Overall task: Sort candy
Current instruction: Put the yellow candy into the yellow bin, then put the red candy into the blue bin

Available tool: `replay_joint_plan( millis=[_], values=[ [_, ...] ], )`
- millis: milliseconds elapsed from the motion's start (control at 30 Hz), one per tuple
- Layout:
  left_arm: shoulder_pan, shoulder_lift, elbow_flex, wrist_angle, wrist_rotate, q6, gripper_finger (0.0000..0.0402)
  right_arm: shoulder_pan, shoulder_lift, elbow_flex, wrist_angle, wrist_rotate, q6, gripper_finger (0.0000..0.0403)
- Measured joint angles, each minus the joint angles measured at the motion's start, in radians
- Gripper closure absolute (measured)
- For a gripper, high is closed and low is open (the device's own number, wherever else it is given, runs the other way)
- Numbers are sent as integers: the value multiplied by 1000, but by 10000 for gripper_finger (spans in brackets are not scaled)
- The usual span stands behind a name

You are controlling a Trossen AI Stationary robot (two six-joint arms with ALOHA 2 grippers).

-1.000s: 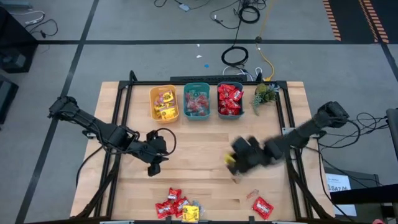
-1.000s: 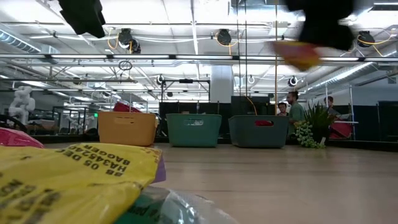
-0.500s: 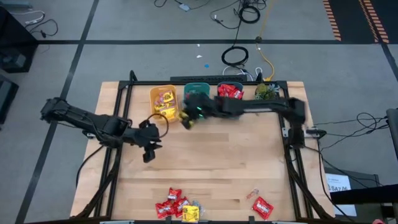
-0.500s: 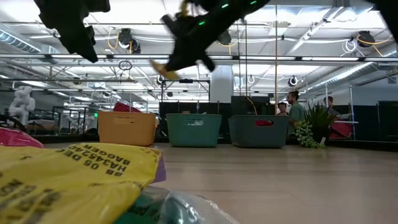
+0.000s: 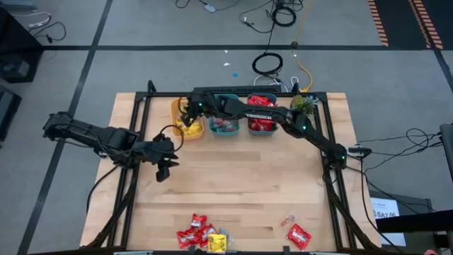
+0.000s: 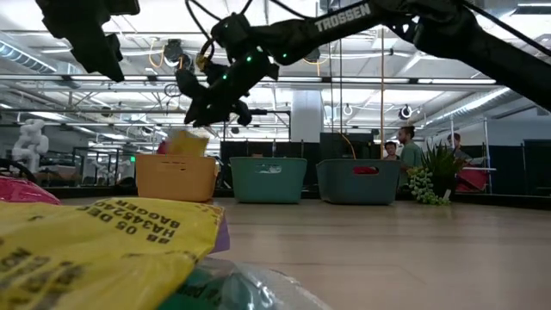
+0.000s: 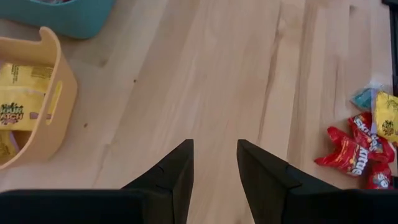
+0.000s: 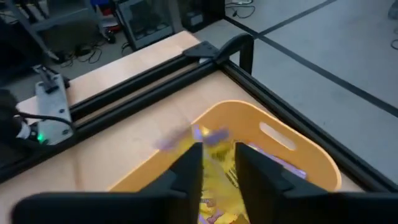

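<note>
Right gripper (image 5: 190, 113) over yellow bin (image 5: 177, 127), yellow packet (image 8: 217, 163)

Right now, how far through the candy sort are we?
Done: the yellow bin, teal bin and red-filled bin each hold candy. In hand: the right gripper is over the yellow bin, jaws parted, with a yellow packet dropping in. The left gripper hangs open and empty above bare table. Left: the pile of red and yellow packets and a red packet at the near edge.

Dark jointed arms, white TROSSEN lettering
</note>
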Motion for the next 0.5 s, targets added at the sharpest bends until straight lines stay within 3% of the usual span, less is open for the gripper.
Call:
replay_joint_plan(
  millis=[267,400,500],
  values=[
    [-1,-11,0,-45,0,0,269,-16,20,3,12,3,20,231],
    [-1,-13,0,-42,0,0,269,-15,16,3,6,-8,20,215],
    [-1,-15,0,-41,-19,-7,269,-15,6,3,-35,-85,19,214]
  ],
)
